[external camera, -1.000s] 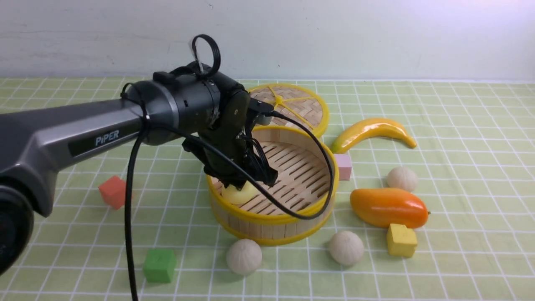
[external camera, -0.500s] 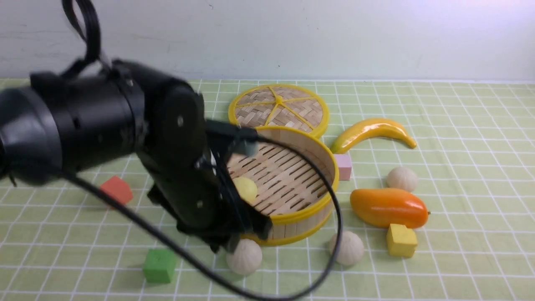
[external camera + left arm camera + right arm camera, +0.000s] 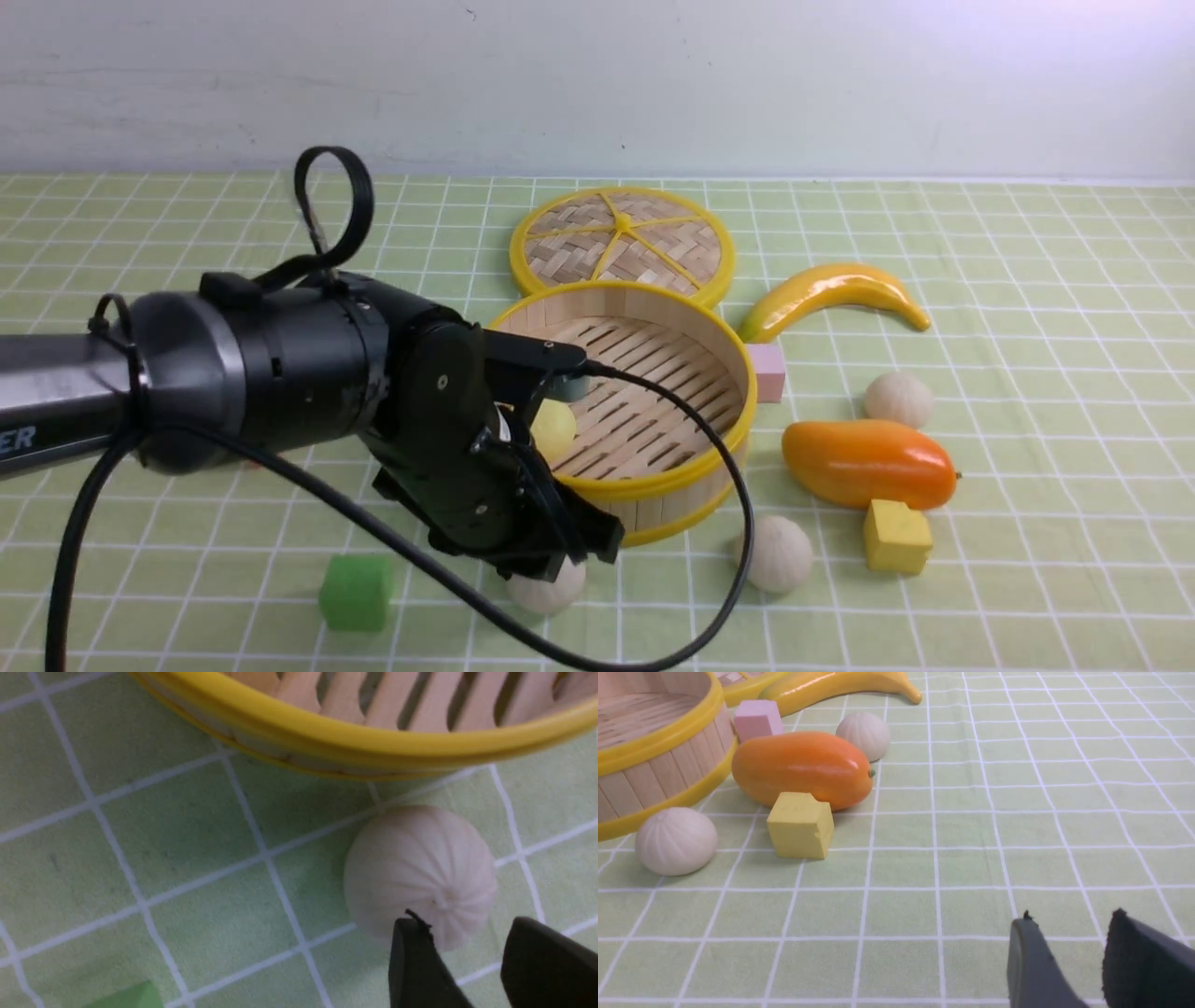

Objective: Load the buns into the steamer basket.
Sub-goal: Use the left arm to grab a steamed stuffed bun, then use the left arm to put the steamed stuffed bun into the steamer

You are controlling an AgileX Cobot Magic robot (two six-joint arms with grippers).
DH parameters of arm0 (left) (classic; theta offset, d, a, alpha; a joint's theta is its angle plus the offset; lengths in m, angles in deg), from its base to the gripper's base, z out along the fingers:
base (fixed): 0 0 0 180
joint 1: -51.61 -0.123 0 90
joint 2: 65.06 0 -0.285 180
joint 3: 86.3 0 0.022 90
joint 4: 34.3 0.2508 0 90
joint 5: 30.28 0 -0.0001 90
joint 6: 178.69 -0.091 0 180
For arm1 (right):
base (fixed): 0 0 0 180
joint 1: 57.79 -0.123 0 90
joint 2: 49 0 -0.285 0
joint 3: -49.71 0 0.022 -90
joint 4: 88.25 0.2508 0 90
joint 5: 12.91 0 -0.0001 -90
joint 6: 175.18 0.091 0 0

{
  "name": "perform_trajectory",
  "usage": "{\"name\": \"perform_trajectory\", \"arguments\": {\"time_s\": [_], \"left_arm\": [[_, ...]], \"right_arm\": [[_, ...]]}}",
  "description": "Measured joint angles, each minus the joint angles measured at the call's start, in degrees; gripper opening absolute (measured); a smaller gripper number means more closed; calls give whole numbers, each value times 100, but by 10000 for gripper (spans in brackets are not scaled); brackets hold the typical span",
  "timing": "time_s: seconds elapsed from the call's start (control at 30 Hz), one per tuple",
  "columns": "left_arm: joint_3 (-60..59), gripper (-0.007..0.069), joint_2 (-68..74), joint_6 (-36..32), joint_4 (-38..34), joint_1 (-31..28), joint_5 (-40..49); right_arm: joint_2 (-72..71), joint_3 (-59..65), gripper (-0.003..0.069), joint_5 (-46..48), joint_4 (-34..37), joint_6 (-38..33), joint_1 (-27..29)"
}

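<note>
The steamer basket (image 3: 719,345) stands mid-table with the pale yellow bun (image 3: 555,429) inside, near its left wall. My left gripper (image 3: 569,553) is open and empty, low over an off-white bun (image 3: 551,590) on the cloth just in front of the basket. In the left wrist view this bun (image 3: 418,872) lies just beyond the fingertips (image 3: 411,938), below the basket rim (image 3: 355,737). A second off-white bun (image 3: 773,554) (image 3: 675,840) lies front right of the basket, a third (image 3: 898,399) (image 3: 865,733) behind the mango. My right gripper (image 3: 1066,931) is open and empty over bare cloth.
The woven lid (image 3: 621,243) lies behind the basket. An orange mango (image 3: 866,462), banana (image 3: 831,294), pink cube (image 3: 767,371) and yellow cube (image 3: 896,536) lie to the right. A green cube (image 3: 355,592) sits front left. My left arm's cable (image 3: 653,653) loops low in front.
My left gripper let go of the yellow bun in the basket, came out over the front rim and dropped down onto the off-white bun in front.
</note>
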Motion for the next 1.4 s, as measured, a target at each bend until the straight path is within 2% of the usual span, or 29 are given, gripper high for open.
{"name": "perform_trajectory", "arguments": {"time_s": [0.53, 0.67, 0.8, 0.87, 1.13, 1.3, 1.4], "left_arm": [[0, 285, 370, -20, 11, -6, -467], [0, 233, 369, -20, 11, -6, -504], [0, 61, 363, -20, -78, -6, -332], [11, 3, 296, -20, -133, -6, -129], [677, -8, -567, -214, -391, -6, 1297], [1687, -8, -446, -439, -285, -6, 1414], [2346, -8, 204, -479, -62, -6, 1406]], "right_arm": [[0, 0, 239, 0, 0, 0, 0], [0, 0, 239, 0, 0, 0, 0], [0, 0, 239, 0, 0, 0, 0], [0, 0, 239, 0, 0, 0, 0], [0, 0, 239, 0, 0, 0, 0], [0, 0, 239, 0, 0, 0, 0], [0, 0, 239, 0, 0, 0, 0]]}}
